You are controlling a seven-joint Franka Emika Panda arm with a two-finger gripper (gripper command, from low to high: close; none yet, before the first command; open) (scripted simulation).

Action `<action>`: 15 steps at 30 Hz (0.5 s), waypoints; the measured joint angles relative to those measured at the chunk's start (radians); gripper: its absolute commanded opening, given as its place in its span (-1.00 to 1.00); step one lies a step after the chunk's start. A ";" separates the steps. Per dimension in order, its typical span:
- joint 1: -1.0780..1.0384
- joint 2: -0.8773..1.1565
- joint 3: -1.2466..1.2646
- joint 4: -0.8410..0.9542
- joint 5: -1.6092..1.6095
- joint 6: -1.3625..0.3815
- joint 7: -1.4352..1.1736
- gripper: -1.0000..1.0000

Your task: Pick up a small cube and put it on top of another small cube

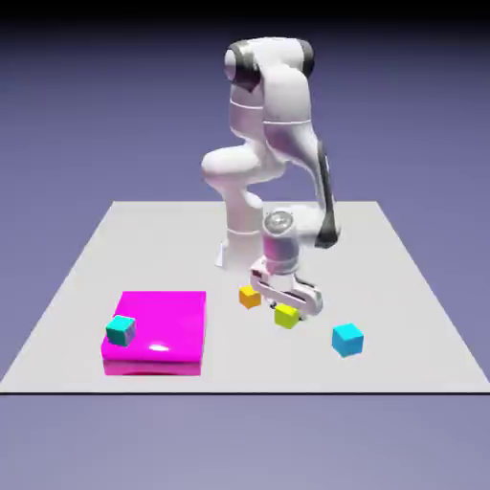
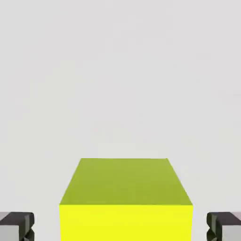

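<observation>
1. The gripper (image 1: 288, 302) is low over the table (image 1: 402, 316), directly above the lime cube (image 1: 287, 316), pointing downward.
2. Hand view: the lime cube (image 2: 126, 200) fills the lower middle, with one grey fingertip (image 2: 16, 226) at the bottom left and the other at the bottom right.
3. Gripper state: released. A strip of bare table (image 2: 117, 70) shows between each fingertip and the nearest cube face, so the fingers straddle the cube without touching it.
4. Lime cube location: resting on the table near its middle, in front of the robot's base, not lifted.
5. An orange cube (image 1: 250, 297) sits just beside the lime cube, toward the exterior view's left and slightly farther back; the two appear apart.
6. A cyan cube (image 1: 347, 339) lies on the table toward the exterior view's right of the lime cube and nearer the front edge.
7. A flat magenta block (image 1: 167, 325) lies on the table at the exterior view's left; a second cyan cube (image 1: 121, 330) sits on top of it near its left front corner.
8. Nothing is stacked on the lime cube, and it is not stacked on any other cube.
</observation>
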 measured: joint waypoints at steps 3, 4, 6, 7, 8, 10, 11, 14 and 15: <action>0.028 -0.061 -0.053 -0.015 -0.087 -0.041 0.066 -1.00; 0.042 -0.092 -0.079 -0.023 -0.131 -0.061 0.099 -1.00; 0.071 -0.153 -0.132 -0.038 -0.217 -0.102 0.165 -1.00; 0.082 -0.184 -0.159 -0.046 -0.261 -0.123 0.198 -1.00; 0.095 -0.215 -0.185 -0.054 -0.304 -0.143 0.231 -1.00; 0.124 -0.276 -0.240 -0.069 -0.391 -0.184 0.297 -1.00; 0.135 -0.293 -0.254 -0.073 -0.415 -0.195 0.316 -1.00; 0.087 -0.268 -0.182 -0.021 -0.456 -0.231 0.296 -1.00; 0.060 -0.256 -0.148 0.005 -0.476 -0.248 0.286 -1.00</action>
